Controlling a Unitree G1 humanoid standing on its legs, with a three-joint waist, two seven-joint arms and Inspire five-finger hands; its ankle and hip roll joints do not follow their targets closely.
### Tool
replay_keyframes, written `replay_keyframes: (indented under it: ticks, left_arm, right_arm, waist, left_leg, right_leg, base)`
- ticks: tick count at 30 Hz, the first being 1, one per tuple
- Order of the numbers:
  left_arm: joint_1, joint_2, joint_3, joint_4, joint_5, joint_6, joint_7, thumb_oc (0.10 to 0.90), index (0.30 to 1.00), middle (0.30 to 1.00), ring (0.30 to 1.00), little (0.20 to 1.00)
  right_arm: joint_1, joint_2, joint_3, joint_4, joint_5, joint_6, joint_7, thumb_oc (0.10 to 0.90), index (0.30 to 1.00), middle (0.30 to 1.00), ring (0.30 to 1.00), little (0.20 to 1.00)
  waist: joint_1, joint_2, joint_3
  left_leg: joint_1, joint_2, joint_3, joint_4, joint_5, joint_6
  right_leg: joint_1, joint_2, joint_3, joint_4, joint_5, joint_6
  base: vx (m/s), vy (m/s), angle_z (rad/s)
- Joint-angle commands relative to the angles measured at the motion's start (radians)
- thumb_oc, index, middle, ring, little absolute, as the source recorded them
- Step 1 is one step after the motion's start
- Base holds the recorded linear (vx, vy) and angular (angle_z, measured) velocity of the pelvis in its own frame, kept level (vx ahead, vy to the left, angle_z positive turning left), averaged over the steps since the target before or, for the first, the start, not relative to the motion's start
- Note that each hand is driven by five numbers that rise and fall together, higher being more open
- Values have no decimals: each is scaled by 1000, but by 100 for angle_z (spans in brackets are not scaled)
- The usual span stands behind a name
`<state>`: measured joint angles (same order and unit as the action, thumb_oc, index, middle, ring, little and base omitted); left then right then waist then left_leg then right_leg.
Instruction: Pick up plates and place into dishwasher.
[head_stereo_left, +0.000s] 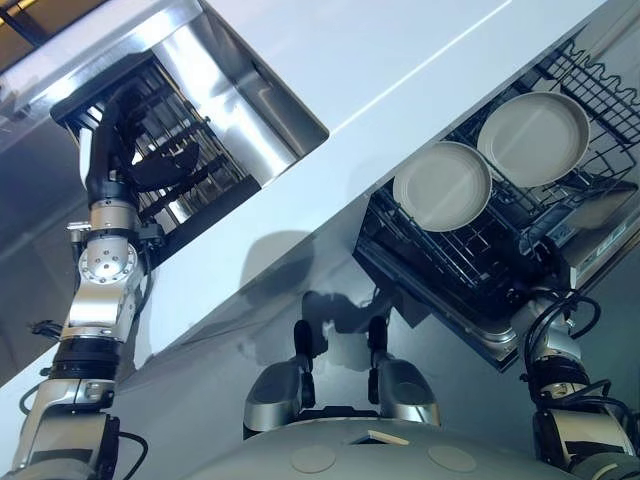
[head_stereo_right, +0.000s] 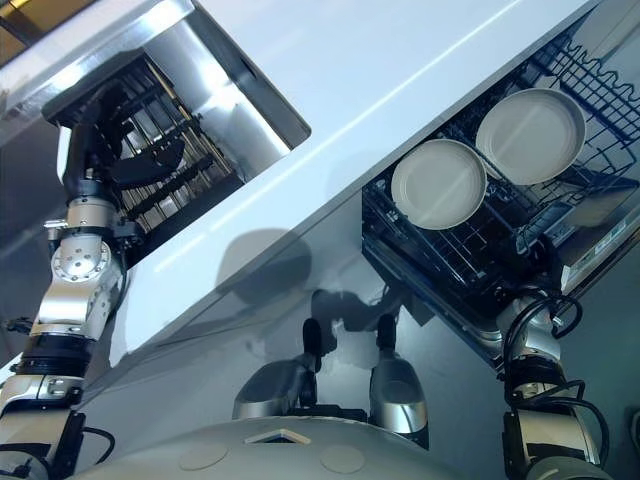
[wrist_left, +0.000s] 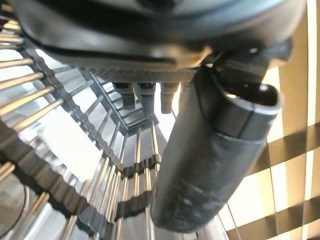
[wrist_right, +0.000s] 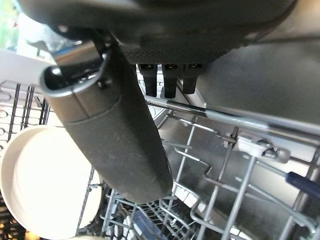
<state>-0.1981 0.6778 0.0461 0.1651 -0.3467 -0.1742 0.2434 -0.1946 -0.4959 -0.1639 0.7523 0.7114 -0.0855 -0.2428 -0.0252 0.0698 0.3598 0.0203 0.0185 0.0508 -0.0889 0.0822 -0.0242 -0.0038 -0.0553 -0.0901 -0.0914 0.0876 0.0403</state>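
- The right hand (wrist_right: 127, 115), dark and close over the black wire dishwasher rack (head_stereo_left: 470, 270), holds nothing; its thumb juts out straight and only the tips of its fingers (wrist_right: 170, 80) show near a grey rack bar, so I cannot tell how far they curl.
- Just past it, two round cream-white shallow plates (head_stereo_left: 443, 186) lie nearly flat side by side in the rack, faces up; the farther plate (head_stereo_left: 533, 138) sits a little higher up the rack.
- These plates look stiff, glazed and smooth, so likely slippery, moderately heavy and liable to chip against wire or steel.
- My judgement: the rim is the place to take one, thumb on one face and fingers on the other, lifting along the tines rather than across them.
- Beyond the white tabletop (head_stereo_left: 400, 70), the left hand (head_stereo_left: 155, 165) reaches down into the stainless-steel sink (head_stereo_left: 225, 90), above a metal bar drying rack (wrist_left: 125, 175).
- That hand's fingers look loosely spread and grip nothing; no plate lies in it.
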Motion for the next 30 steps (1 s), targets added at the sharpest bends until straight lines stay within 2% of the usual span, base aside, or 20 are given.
replay_keyframes:
  ticks: [1,2,3,5,7,9,10,12,15,19,24,27,30]
  left_arm:
    - [-132,29,26,-41,-3,-97,38,800,900,900,900,900]
    - [-132,30,27,-42,-2,-96,38,800,900,900,900,900]
    - [-131,33,33,-41,-4,-97,37,800,900,900,900,900]
    - [-126,38,41,-38,-8,-104,34,800,900,900,900,900]
    - [-128,41,43,-30,-9,-108,35,800,900,900,900,900]
    - [-131,44,42,-24,-11,-109,33,800,900,900,900,900]
    - [-137,46,39,-18,-15,-109,33,800,900,900,900,900]
    - [-144,45,34,-4,-15,-115,35,800,900,900,900,900]
    - [-162,36,17,14,-11,-118,45,800,900,900,900,900]
    - [-182,26,-6,66,-12,-138,34,800,900,900,900,900]
    - [-212,20,-25,128,-13,-155,12,800,900,900,900,900]
    - [-211,27,-18,143,-27,-160,-15,800,900,900,900,900]
    - [-189,19,-6,136,-30,-166,-30,800,900,900,900,900]
  right_arm:
    - [-106,-39,26,-47,245,1,295,800,900,900,900,900]
    - [-105,-35,26,-51,271,10,316,800,900,900,900,900]
    - [-103,-17,35,-77,343,20,405,800,900,900,900,900]
    - [-101,2,54,-135,411,25,513,800,900,900,900,900]
    - [-111,15,87,-202,407,-10,593,800,900,900,900,900]
    - [-140,22,126,-287,358,-56,604,800,900,900,900,900]
    - [-164,28,154,-349,315,-96,586,800,900,900,900,900]
    - [-198,44,188,-438,245,-135,575,800,900,900,900,900]
    - [-280,68,265,-597,141,-155,562,800,900,900,900,900]
    - [-423,60,348,-737,138,-209,563,800,900,900,900,900]
    - [-568,94,390,-850,75,-271,418,800,900,900,900,900]
    - [-584,91,370,-859,29,-258,325,800,900,900,900,900]
    - [-545,90,333,-831,-41,-214,211,800,900,900,900,900]
  waist:
    - [28,17,13]
    - [29,17,14]
    - [32,17,18]
    - [36,17,22]
    - [39,15,24]
    - [43,13,23]
    - [46,12,24]
    - [49,10,24]
    - [57,9,23]
    - [77,4,15]
    - [102,2,5]
    - [109,1,0]
    - [112,0,-9]
  left_leg:
    - [-45,-56,-6,57,-100,31]
    - [-46,-56,-7,57,-100,31]
    - [-49,-57,-9,59,-100,31]
    - [-57,-57,-11,61,-99,31]
    - [-65,-58,-12,63,-98,32]
    - [-68,-60,-12,65,-99,34]
    - [-70,-61,-12,67,-99,35]
    - [-72,-65,-13,70,-101,37]
    - [-77,-72,-17,75,-103,43]
    - [-79,-80,-24,90,-108,49]
    - [-87,-94,-45,101,-113,58]
    - [-84,-101,-57,99,-115,65]
    - [-77,-108,-67,96,-117,70]
  right_leg:
    - [-79,71,-60,175,-157,5]
    - [-80,71,-62,175,-157,4]
    - [-82,68,-68,176,-158,4]
    - [-88,63,-78,180,-159,3]
    - [-95,60,-85,182,-159,2]
    - [-96,58,-89,180,-159,2]
    - [-96,57,-91,180,-159,1]
    - [-95,55,-94,178,-159,-1]
    - [-95,53,-95,176,-159,-5]
    - [-87,47,-99,177,-161,-10]
    - [-88,47,-98,193,-169,-14]
    - [-88,48,-97,202,-172,-16]
    - [-86,48,-94,206,-172,-15]
  base:
    - [0,0,0]
    - [0,0,0]
    - [0,0,0]
    - [0,0,0]
    - [-2,0,6]
    - [18,6,5]
    - [0,0,0]
    - [13,16,1]
    - [26,41,1]
    - [55,34,0]
    - [41,32,7]
    - [27,33,6]
    - [35,36,4]
